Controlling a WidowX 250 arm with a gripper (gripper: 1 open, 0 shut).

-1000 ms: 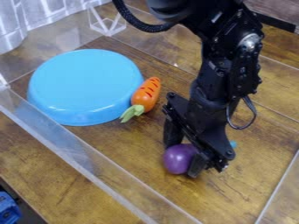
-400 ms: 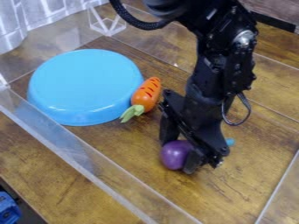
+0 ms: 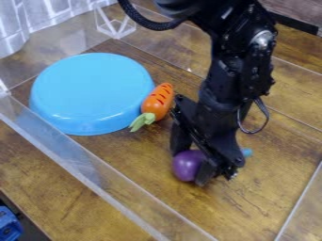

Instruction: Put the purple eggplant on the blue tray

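The hand (image 3: pixel 205 160) is down over the purple eggplant (image 3: pixel 189 168); can't tell if it's actually pinching it. Only the eggplant's fat round end and blue stem tip show, left and right of the hand, so its long axis runs roughly left to right. It sits on the wooden tabletop (image 3: pixel 75 179), well apart from the blue tray (image 3: pixel 88 91).

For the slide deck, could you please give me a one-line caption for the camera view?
Black gripper lowered around the purple eggplant on the wooden table, beside an orange carrot touching the empty blue tray.

Purple eggplant (image 3: pixel 189 167), light-blue tray (image 3: pixel 75 99), orange carrot (image 3: pixel 157 100).
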